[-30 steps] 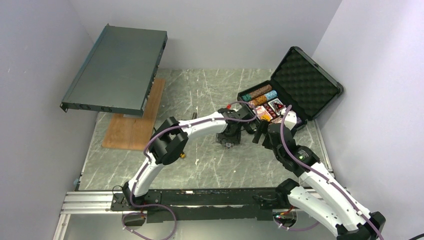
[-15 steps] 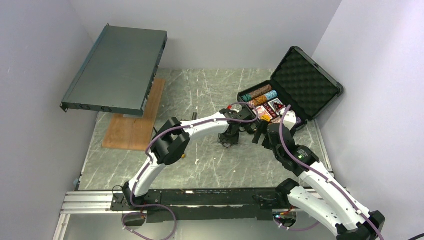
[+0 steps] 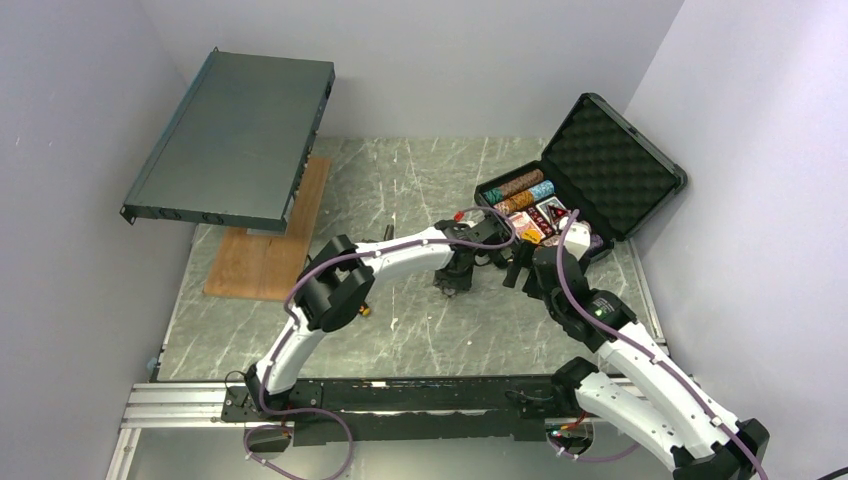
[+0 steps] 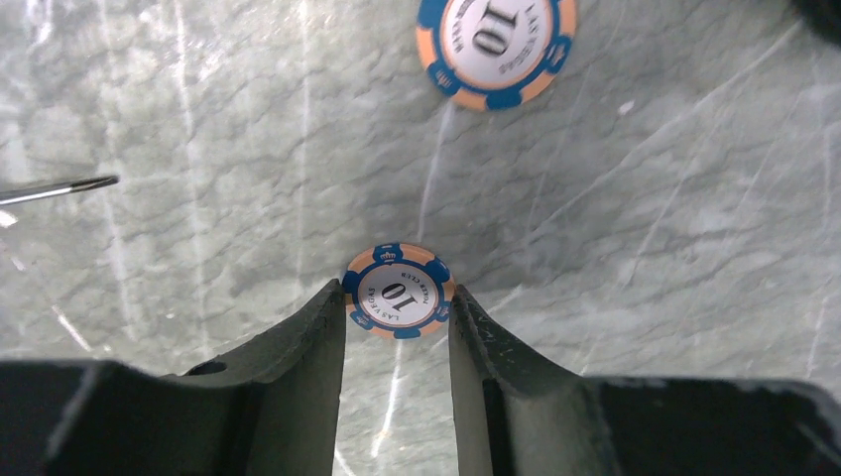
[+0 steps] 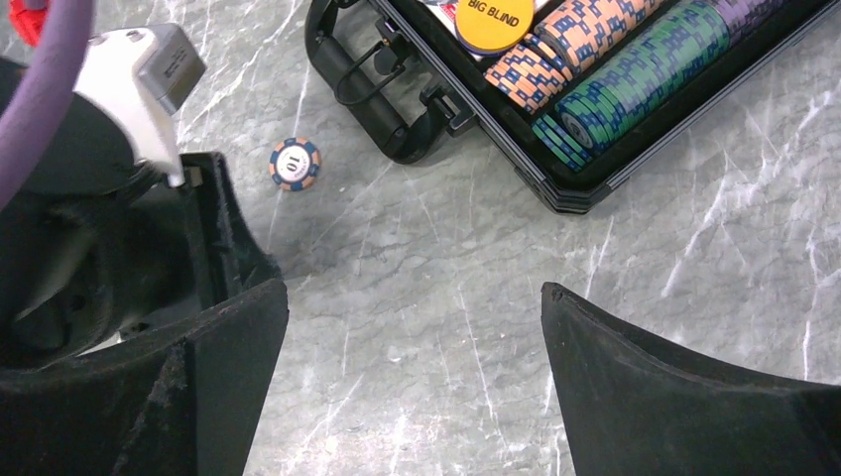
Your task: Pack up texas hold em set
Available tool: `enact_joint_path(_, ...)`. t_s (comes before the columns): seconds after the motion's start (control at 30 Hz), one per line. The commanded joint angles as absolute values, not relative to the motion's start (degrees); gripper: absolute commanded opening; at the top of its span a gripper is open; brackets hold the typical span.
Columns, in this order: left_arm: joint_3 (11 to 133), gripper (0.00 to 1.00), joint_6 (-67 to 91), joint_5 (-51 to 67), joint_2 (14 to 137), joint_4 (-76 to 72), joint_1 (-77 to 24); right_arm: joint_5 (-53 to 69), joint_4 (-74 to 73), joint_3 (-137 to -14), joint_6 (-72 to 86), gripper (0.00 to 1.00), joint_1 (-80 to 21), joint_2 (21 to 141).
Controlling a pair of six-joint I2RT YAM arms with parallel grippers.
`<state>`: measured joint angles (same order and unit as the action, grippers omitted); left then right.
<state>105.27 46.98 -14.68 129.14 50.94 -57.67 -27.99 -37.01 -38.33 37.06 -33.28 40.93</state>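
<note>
The table (image 4: 645, 198) is glossy veined stone, the rack (image 3: 235, 140) matt metal, the case lining (image 3: 610, 165) dimpled foam.

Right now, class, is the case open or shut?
Open. The case has its lid raised, foam lining showing, with chips and cards visible inside.

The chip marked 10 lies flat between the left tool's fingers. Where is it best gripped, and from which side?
Grip the chip by its thin rim, at two opposite points, straight down from above. It lies flat on the table, so only the rim offers a hold. The left tool has one finger at each side.
</note>
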Motion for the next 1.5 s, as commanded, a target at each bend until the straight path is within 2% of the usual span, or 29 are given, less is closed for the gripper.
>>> enact_joint_path(0.0,99.3,0.26,42.1,-14.6,118.4,46.1,-56.8,-27.0,-34.1,-38.2,37.4,1.0,-33.0,41.8)
enact_joint_path(0.17,89.8,0.21,37.0,-12.4,109.1,39.3,-55.8,-22.7,-32.7,-38.2,37.7,0.99,-29.7,43.4)
enact_joint_path(0.27,84.4,0.19,33.3,-11.5,103.9,35.3,-55.6,-15.5,-30.8,-38.2,35.5,0.99,-22.8,44.2)
enact_joint_path(0.4,78.6,0.18,27.0,-10.5,97.8,30.4,-55.4,3.3,-27.4,-38.8,31.5,0.99,-9.8,47.3)
enact_joint_path(0.53,73.5,0.19,19.9,-9.9,92.8,25.4,-55.3,27.1,-22.9,-41.6,30.1,0.99,-1.1,57.9)
enact_joint_path(0.63,72.2,0.19,14.6,-9.0,90.8,24.1,-55.2,43.9,-21.1,-46.2,29.3,0.98,-0.3,70.7)
enact_joint_path(0.77,70.2,0.19,8.9,-7.0,87.6,22.2,-55.2,55.4,-7.4,-45.2,37.0,0.95,-2.1,75.7)
enact_joint_path(0.83,69.3,0.2,6.9,-5.9,86.3,21.7,-55.2,57.4,-6.6,-47.7,37.4,0.94,-5.1,78.9)
enact_joint_path(1.07,68.5,0.2,4.1,-4.6,84.6,21.6,-54.9,60.4,-0.4,-52.0,41.7,0.76,-14.4,87.9)
enact_joint_path(1.17,68.4,0.19,4.0,-4.2,84.6,21.7,-54.8,60.4,1.7,-53.1,41.7,0.72,-18.3,90.3)
enact_joint_path(1.3,68.0,0.19,4.0,-3.8,84.5,21.6,-54.6,61.1,4.7,-52.2,43.1,0.62,-20.5,91.6)
enact_joint_path(1.47,68.0,0.18,4.0,-3.0,84.8,22.0,-54.3,62.0,4.7,-50.9,42.3,0.55,-21.8,91.9)
